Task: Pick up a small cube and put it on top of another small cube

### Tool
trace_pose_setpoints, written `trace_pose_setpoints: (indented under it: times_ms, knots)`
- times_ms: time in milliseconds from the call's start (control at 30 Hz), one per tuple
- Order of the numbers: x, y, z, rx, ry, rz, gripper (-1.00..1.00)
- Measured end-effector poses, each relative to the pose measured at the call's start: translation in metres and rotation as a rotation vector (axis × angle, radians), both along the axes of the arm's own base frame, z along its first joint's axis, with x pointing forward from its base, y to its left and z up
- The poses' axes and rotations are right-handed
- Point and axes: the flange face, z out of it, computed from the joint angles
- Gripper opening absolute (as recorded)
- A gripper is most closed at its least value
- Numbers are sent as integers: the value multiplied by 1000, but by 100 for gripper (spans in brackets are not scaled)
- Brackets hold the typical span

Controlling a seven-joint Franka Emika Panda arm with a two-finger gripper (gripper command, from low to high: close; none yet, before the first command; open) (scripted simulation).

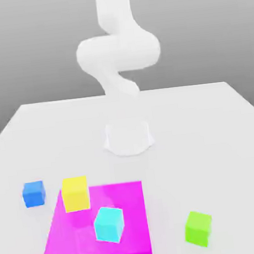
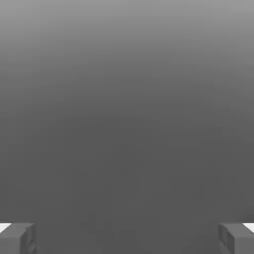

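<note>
While the white Panda arm [image 1: 118, 52] stands behind the magenta slab [image 1: 101, 224] in the exterior view, the bright blue cube [image 1: 34, 194] sits on the white tabletop [image 1: 170, 146], just beside the slab's far corner on the exterior view's left. The yellow cube [image 1: 75, 194] appears to rest on that same corner of the slab, and the cyan cube [image 1: 109, 225] lies on the slab, turned at an angle. The lime-green cube [image 1: 198, 229] is on the tabletop, off the slab toward the exterior view's right.

The likeliest trouble, I judge, is a clash at pickup: the yellow cube stands near the blue one, so a finger descending on the slab side could clip it or catch the slab's edge. Either cube could then be knocked askew. The task sentence does not settle which cube is to be the base, so a wrong choice is possible too. A turned base such as the cyan or lime-green cube calls for matching its angle — release off centre, and the blue cube could tip onto the slab or tabletop.

In the hand view, the gripper [image 2: 127, 239] has its fingers spread wide, with nothing between them. Closing before they straddle the blue cube would push it away — or grasp air.
</note>
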Motion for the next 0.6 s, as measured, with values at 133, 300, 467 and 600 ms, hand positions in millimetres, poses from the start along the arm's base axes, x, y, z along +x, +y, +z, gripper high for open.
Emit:
trace_pose_setpoints:
  times_ms: [133,300,467,600]
  knots:
    - [26,-24,-44,-17,70,-135,0]
    - [48,-62,-101,-21,155,-292,0]
    - [58,-106,-161,-7,238,-442,0]
    - [56,-143,-209,17,303,-557,0]
